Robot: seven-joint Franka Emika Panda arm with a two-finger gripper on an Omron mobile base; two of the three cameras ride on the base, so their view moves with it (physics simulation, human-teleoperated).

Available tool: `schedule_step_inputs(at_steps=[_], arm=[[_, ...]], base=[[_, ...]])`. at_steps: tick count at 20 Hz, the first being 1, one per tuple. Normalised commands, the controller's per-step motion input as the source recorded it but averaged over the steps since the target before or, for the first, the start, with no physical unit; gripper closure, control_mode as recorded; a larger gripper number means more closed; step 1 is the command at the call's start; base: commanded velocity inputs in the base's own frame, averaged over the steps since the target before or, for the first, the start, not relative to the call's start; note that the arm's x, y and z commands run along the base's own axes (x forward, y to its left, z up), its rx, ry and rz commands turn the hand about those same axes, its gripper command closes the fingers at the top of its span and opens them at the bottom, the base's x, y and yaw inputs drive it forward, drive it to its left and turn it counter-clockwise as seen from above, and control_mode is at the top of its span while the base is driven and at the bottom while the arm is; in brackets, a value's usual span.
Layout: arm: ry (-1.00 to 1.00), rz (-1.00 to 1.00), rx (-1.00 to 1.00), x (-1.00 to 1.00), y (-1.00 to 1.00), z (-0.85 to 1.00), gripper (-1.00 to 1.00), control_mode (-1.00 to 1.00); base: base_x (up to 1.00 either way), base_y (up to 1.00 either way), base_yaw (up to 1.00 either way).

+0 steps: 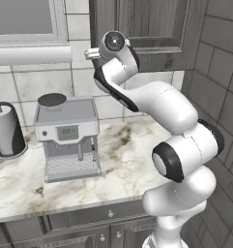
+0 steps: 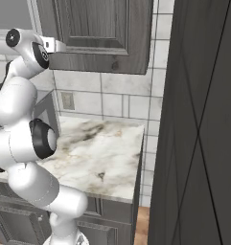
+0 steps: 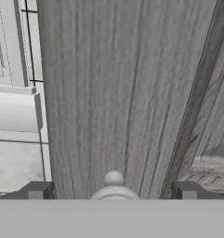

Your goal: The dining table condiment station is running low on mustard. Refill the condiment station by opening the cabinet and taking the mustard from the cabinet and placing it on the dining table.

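Flanking cabinet [image 3: 118, 93] wood-grain's rounded knob [image 3: 114, 185]: parted jaws.

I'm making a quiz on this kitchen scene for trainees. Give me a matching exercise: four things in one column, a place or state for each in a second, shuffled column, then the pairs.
Things:
1. cabinet
2. coffee machine
3. knob
4. paper towel roll

Places or states:
A. between the end effector fingertips
B. left edge of the counter
C. door shut
D. on the counter, right of the roll

Pairs: 1-C, 2-D, 3-A, 4-B
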Motion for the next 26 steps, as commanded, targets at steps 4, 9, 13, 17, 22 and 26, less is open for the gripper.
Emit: schedule_step_inputs(at_steps=[4,9,13,17,22,26], arm=[[-0.02,-0.01,0.0,0.32,0.0,-0.01,-1.0,-1.0],[-0.02,-0.01,0.0,0.3,0.02,-0.06,1.0,-1.0],[-0.02,0.0,0.0,0.26,0.04,-0.06,1.0,-1.0],[0.0,0.0,0.0,0.04,0.0,0.0,1.0,-1.0],[0.0,0.0,0.0,0.0,0.0,0.0,1.0,-1.0],[0.0,0.0,0.0,-0.02,0.0,0.03,1.0,-1.0]], base=[[0.0,0.0,0.0],[0.0,0.0,0.0],[0.0,0.0,0.0],[0.0,0.0,0.0],[0.0,0.0,0.0],[0.0,0.0,0.0]])
